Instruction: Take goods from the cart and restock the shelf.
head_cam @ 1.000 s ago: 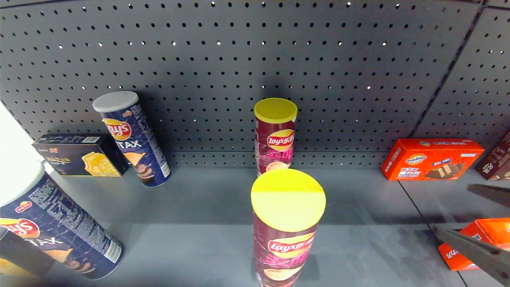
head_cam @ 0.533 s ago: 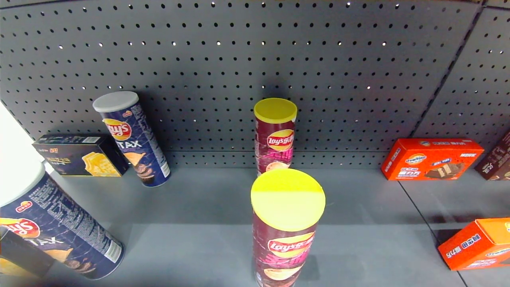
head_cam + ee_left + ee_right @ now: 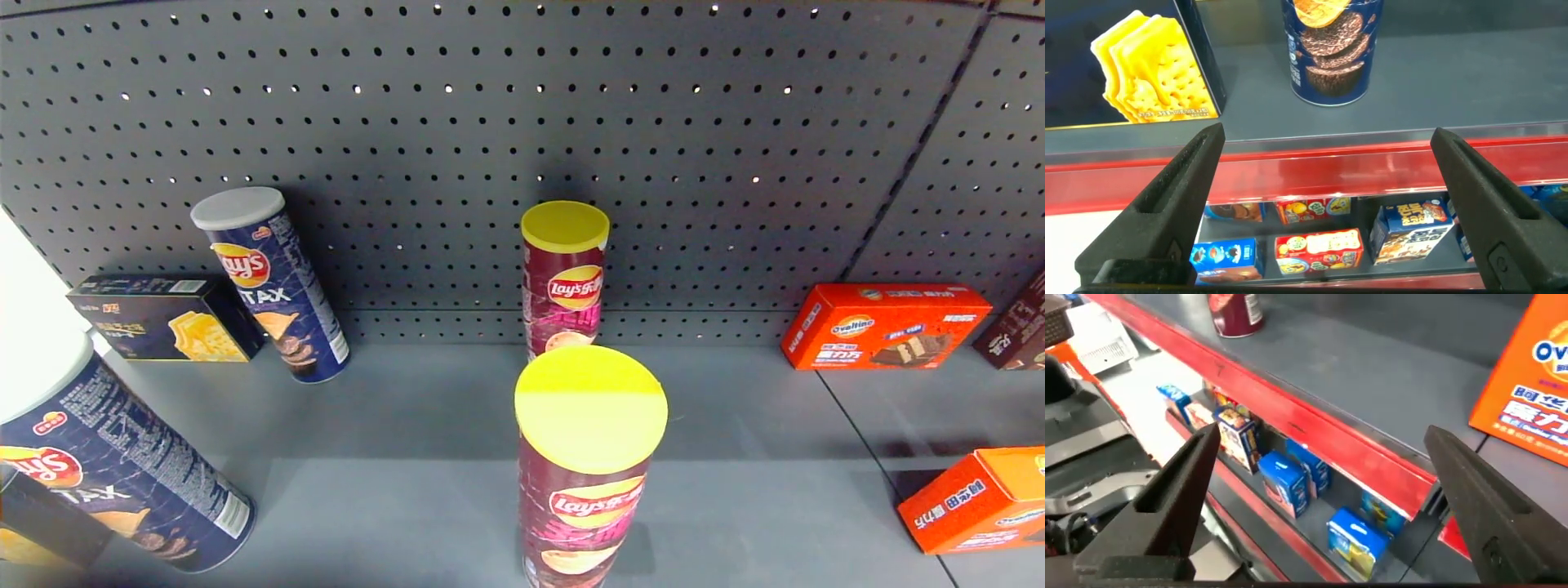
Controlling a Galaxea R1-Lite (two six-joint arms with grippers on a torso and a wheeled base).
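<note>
- Two maroon chip cans (image 3: 563, 278) (image 3: 584, 482), yellow-lidded
- Two navy chip cans (image 3: 273, 286) (image 3: 114, 474)
- Two orange boxes (image 3: 886, 324) (image 3: 976, 498)
- Two dark cracker boxes (image 3: 159, 318) (image 3: 41, 531), one partly cut off

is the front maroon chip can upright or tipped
Upright: the front maroon can stands vertical on the shelf, its yellow lid on top.

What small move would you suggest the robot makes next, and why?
Probably pull back toward the cart for another item: the left gripper and right gripper both hang open and empty before the shelf, which has bare floor beside the front maroon can.
</note>
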